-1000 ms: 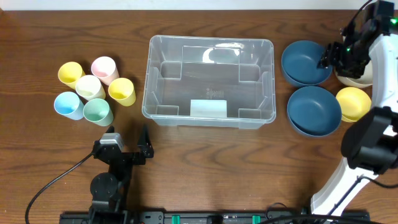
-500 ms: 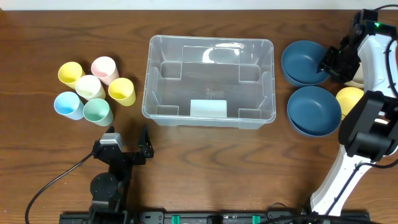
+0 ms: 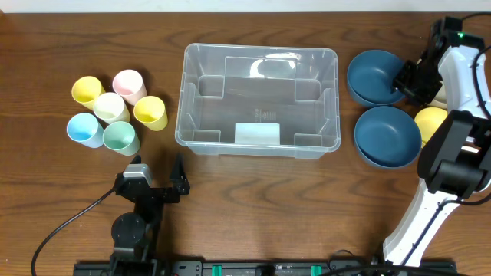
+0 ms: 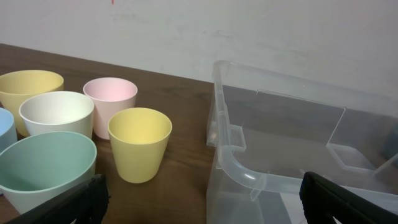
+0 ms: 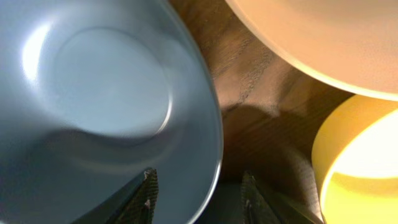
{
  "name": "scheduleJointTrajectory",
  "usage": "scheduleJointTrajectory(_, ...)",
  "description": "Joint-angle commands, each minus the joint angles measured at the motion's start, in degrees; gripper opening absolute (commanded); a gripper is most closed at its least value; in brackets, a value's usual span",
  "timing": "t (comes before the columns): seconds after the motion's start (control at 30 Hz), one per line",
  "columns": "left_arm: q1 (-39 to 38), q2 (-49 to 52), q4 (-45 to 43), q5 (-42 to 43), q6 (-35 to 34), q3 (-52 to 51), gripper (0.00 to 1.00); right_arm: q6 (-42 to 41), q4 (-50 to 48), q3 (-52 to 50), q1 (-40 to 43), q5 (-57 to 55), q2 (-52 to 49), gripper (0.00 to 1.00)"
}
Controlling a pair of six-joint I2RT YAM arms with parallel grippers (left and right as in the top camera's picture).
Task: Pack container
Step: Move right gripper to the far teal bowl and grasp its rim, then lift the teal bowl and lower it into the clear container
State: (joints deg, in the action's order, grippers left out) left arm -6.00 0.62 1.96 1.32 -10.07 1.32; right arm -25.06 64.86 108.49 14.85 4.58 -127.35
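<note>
The clear plastic container (image 3: 259,49) stands at the middle of the table, with nothing inside but its white label; its near corner shows in the left wrist view (image 4: 233,158). My right gripper (image 3: 405,78) hangs at the right rim of the far blue bowl (image 3: 372,77). In the right wrist view its jaws (image 5: 199,176) are open astride that bowl's rim (image 5: 106,93), one finger inside, one outside, with a gap on each side. My left gripper (image 3: 157,163) rests wide open in front of the container's left corner (image 4: 208,202), holding nothing.
Several pastel cups stand left of the container, among them a yellow cup (image 3: 150,112) (image 4: 140,143) and a green cup (image 3: 120,138). A second blue bowl (image 3: 387,136), a yellow bowl (image 3: 435,123) (image 5: 360,168) and a cream bowl (image 5: 323,37) sit close around the right gripper.
The right arm has swung and lowered its gripper onto the far blue bowl's right rim, and its jaws have narrowed. The left arm has not moved.
</note>
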Motion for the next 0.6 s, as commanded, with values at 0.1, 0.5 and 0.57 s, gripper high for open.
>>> scheduleJointTrajectory(0.1, 0.37, -0.28, 2.14, -0.85, 1.01, -1.09, 0.98, -1.07, -2.95, -2.49, -0.24, -0.74, -0.44, 0.38)
scheduleJointTrajectory(0.5, 0.37, -0.28, 2.14, -0.85, 0.98, -1.09, 0.98, -1.01, -7.8, -2.75, -0.24, -0.72, -0.48, 0.01)
scheduleJointTrajectory(0.57, 0.37, -0.28, 2.14, -0.85, 0.98, -1.09, 0.98, -0.57, -9.07, -2.75, -0.24, -0.66, -0.48, 0.01)
